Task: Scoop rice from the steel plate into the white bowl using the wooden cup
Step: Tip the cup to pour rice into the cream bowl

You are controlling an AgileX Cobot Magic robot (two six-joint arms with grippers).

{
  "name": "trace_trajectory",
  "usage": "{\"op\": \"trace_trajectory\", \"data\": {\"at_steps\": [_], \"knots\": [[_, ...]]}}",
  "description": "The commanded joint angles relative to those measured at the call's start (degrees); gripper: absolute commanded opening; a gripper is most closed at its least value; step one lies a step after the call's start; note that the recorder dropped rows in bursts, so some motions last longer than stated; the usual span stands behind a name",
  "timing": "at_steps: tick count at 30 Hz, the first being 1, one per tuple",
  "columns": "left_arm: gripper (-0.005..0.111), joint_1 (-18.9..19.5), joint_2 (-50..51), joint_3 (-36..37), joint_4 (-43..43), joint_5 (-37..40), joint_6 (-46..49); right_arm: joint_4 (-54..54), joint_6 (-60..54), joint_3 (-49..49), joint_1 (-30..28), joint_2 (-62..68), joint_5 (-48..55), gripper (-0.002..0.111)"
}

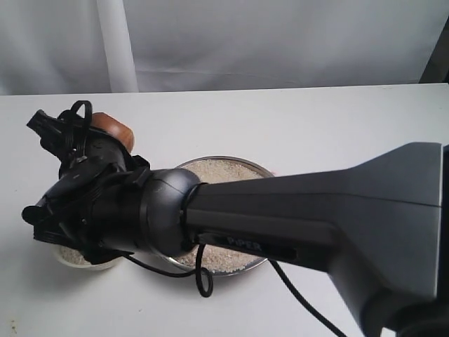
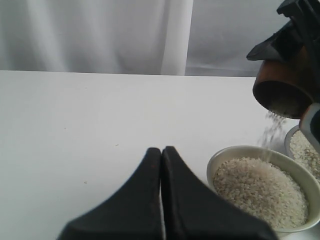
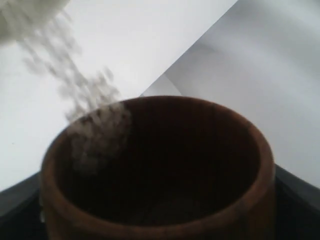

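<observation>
Rice (image 2: 272, 131) is pouring from the reddish-brown wooden cup (image 2: 282, 85) into the cream-white round bowl (image 2: 211, 167), lower right. Right claw (image 3: 160, 215) is gripping the cup; left claw (image 2: 161, 152) is sitting closed, empty.

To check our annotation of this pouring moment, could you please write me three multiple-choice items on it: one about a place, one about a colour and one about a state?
1. Where is the wooden cup relative to the white bowl?
A. raised above it
B. beneath it
C. resting inside it

2. What colour is the cup's outside?
A. white
B. reddish-brown
C. blue

3. How is the left claw?
A. wide open
B. shut on the cup
C. shut and empty

Answers:
1 A: grains stream down from the tilted cup towards the rice in the bowl.
2 B: the exterior and left wrist views show reddish-brown wood.
3 C: its fingers meet with nothing between them.
</observation>
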Motion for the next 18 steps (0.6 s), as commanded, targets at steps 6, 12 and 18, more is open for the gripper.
{"op": "trace_trajectory", "data": {"at_steps": [6,12,18], "knots": [[0.0,-0.2,-0.1,-0.4,-0.3,-0.6,-0.1,-5.0,-0.1,-0.7,1.1,1.0,2.0,0.0],[0.0,-0.2,-0.1,-0.4,-0.3,-0.6,-0.1,-4.2,2.3,-0.7,1.1,1.0,3.8,0.0],[0.0,-0.2,-0.1,-0.4,-0.3,-0.6,-0.1,4.8,19.1,-1.0,0.1,-1.1,5.7,0.0]]}}
